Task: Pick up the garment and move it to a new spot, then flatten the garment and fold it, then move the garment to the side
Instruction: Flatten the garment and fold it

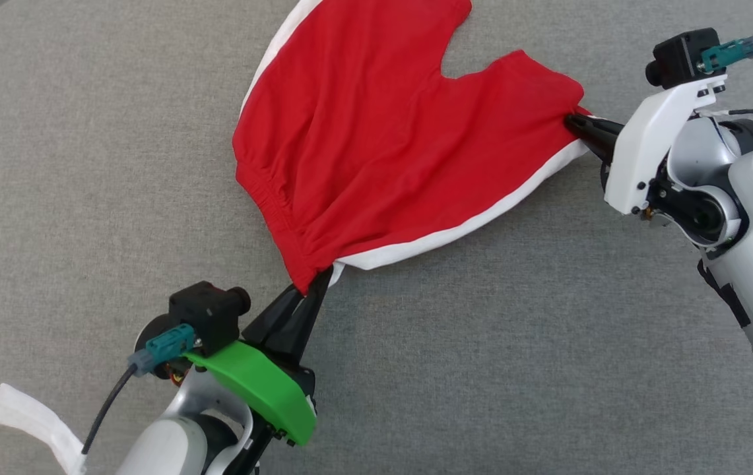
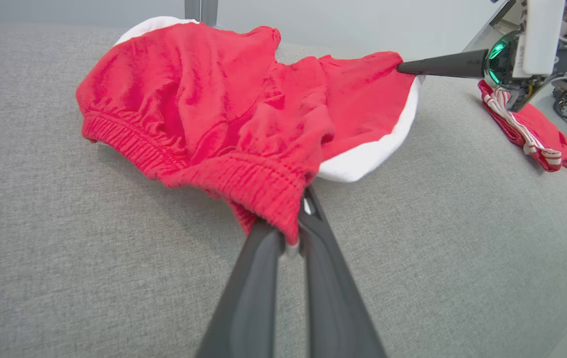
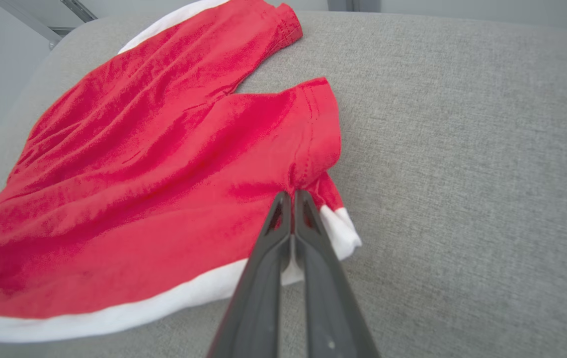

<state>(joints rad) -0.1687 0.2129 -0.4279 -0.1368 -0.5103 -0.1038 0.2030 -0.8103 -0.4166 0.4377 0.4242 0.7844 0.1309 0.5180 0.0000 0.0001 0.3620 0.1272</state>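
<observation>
The garment (image 1: 383, 138) is a pair of red shorts with white side stripes, spread on the grey cloth surface. My left gripper (image 1: 319, 280) is shut on the near corner of its gathered waistband (image 2: 263, 191), which bunches up over the fingertips (image 2: 290, 238). My right gripper (image 1: 573, 121) is shut on the hem corner of one leg (image 3: 313, 164), where red cloth puckers at the closed tips (image 3: 292, 195). The garment is stretched between the two grips. The other leg (image 1: 409, 26) lies toward the far edge.
A grey fabric-covered surface (image 1: 482, 363) lies all around the garment. A white strip of cloth (image 1: 33, 422) lies at the near left corner. Another red garment with striped trim (image 2: 531, 129) is folded on the surface behind my right arm.
</observation>
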